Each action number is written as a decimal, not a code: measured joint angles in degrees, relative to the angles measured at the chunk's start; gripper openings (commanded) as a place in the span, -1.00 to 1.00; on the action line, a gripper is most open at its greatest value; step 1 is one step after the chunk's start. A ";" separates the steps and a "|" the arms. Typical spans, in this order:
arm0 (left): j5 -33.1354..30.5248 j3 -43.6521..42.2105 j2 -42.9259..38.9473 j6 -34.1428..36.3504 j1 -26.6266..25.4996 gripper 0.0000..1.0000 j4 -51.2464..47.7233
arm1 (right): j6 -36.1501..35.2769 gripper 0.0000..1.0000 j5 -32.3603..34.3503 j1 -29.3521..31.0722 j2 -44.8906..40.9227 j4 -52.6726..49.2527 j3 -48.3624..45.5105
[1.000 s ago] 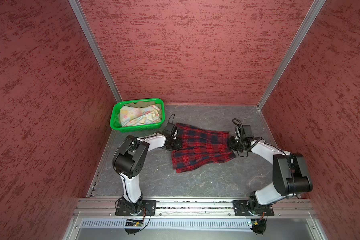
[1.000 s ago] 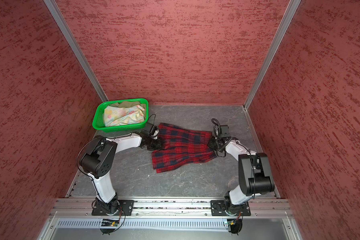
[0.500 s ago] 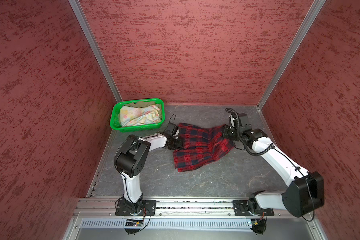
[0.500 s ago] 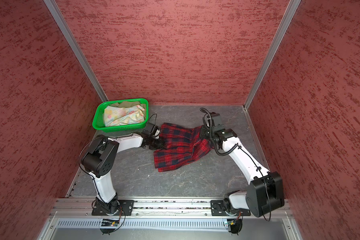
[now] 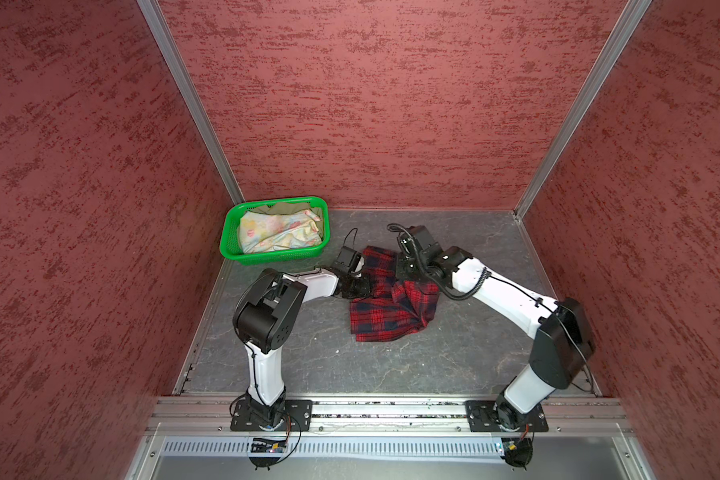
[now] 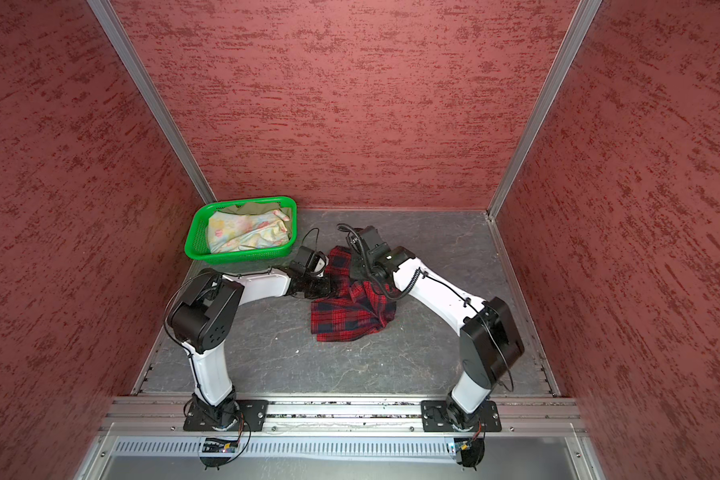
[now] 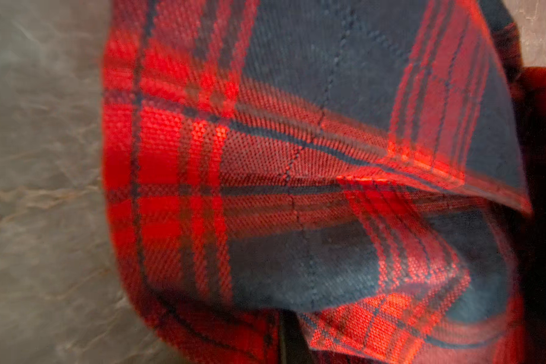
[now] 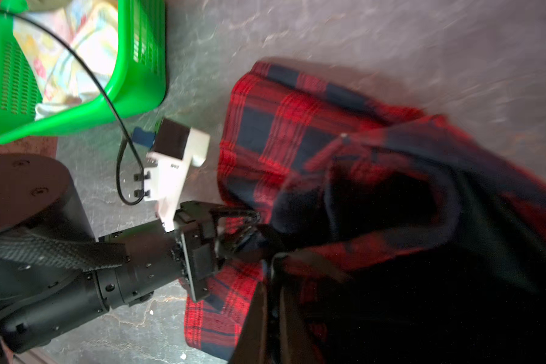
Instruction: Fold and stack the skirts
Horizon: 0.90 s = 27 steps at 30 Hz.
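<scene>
Now the left claw (image 8: pixel 253 223) is clamped on the plaid skirt (image 5: pixel 385 320) at its left edge on the counter (image 5: pixel 474 353), while the right claw (image 5: pixel 407 269) grips its right part, lifted. The floral skirt (image 5: pixel 279 232) lies in the green basket (image 5: pixel 275 259), far left.

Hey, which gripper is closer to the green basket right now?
Left. The left gripper grips the edge of the plaid skirt just off the green basket; the right gripper holds the skirt farther away, beyond the left one.
</scene>
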 measured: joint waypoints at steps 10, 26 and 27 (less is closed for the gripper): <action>1.46 -1.88 -0.07 -0.76 0.13 -0.81 3.89 | 6.16 -1.00 -3.21 0.92 2.69 8.13 -3.78; 2.29 -3.76 -0.70 -2.38 0.44 -0.81 6.54 | 10.19 -0.54 -8.20 0.98 10.49 16.28 -5.09; 2.38 -3.78 -0.70 -2.47 0.44 -0.80 6.60 | 9.62 -0.36 -8.15 0.98 10.51 15.85 -4.55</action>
